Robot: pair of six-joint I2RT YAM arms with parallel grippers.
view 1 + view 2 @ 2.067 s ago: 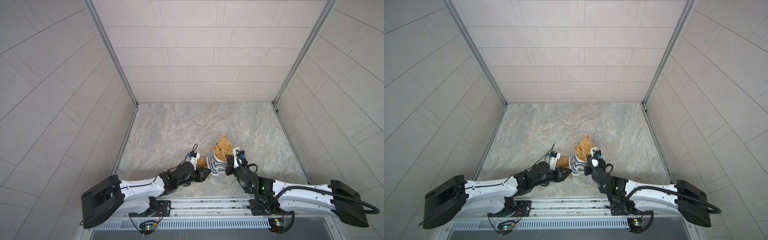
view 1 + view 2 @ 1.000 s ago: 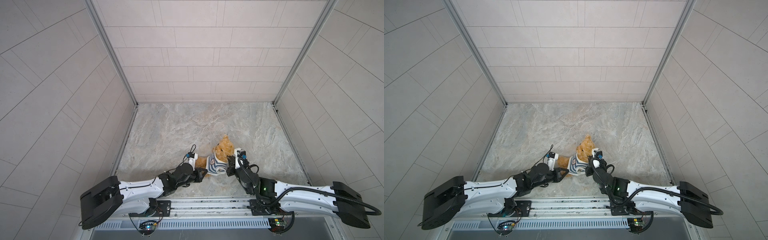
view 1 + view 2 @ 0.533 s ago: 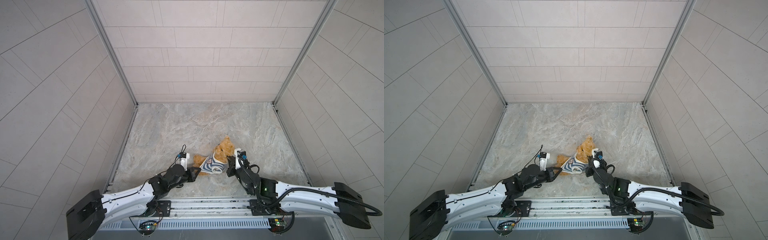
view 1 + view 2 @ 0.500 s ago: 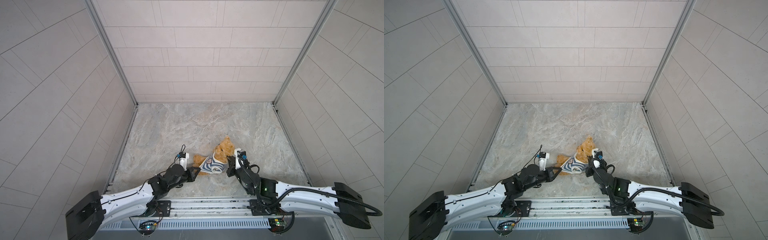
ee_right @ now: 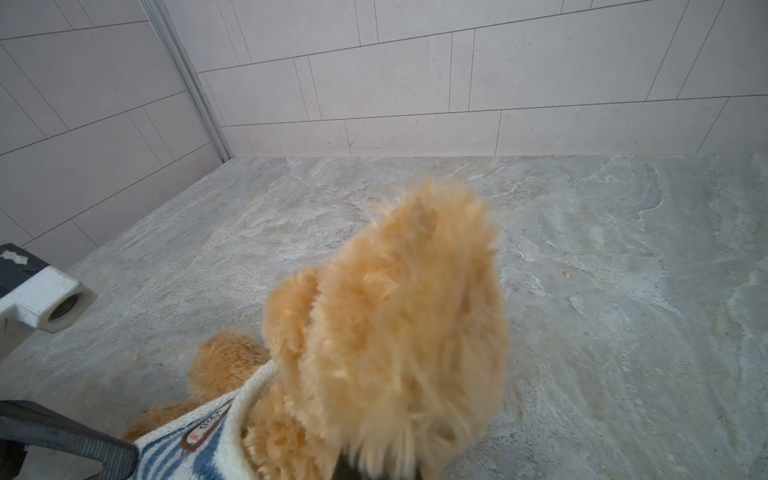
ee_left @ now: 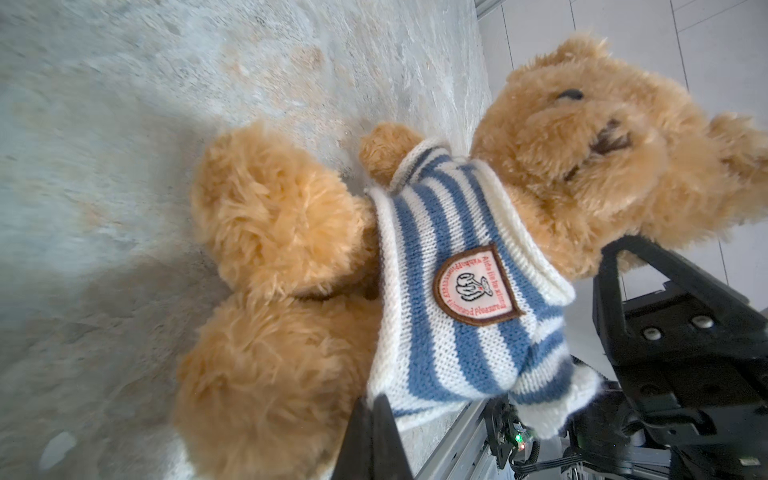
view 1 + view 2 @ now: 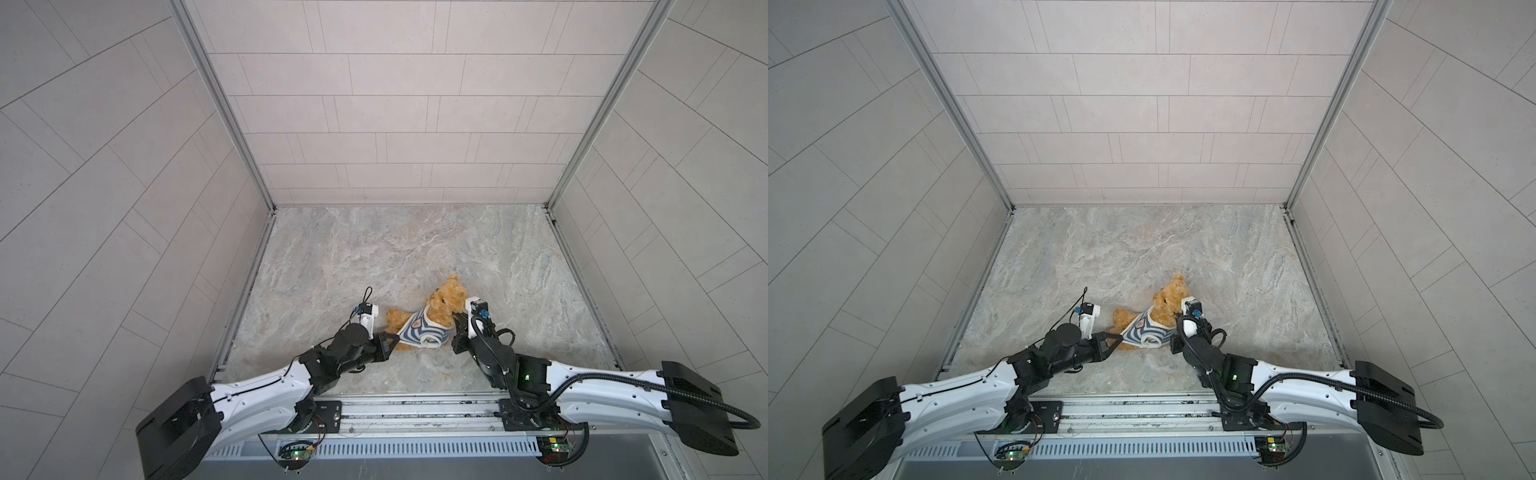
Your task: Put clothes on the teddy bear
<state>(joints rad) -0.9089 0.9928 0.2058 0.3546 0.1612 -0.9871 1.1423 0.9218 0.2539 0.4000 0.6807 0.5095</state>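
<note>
The golden-brown teddy bear lies on the marble floor, head toward the back right and legs to the left. A blue-and-white striped shirt with a badge covers its torso, and one arm pokes out of a sleeve. My left gripper is shut on the shirt's hem by the legs. My right gripper is shut on the fur at the bear's head, its tips mostly buried in the fur.
Tiled walls close in the floor at the back and both sides. A metal rail runs along the front edge under both arms. The left wrist camera housing shows beside the bear.
My left gripper has moved to the left with the hem, stretching the shirt down the bear's body and laying the legs out leftward. The right gripper has kept its place at the head.
</note>
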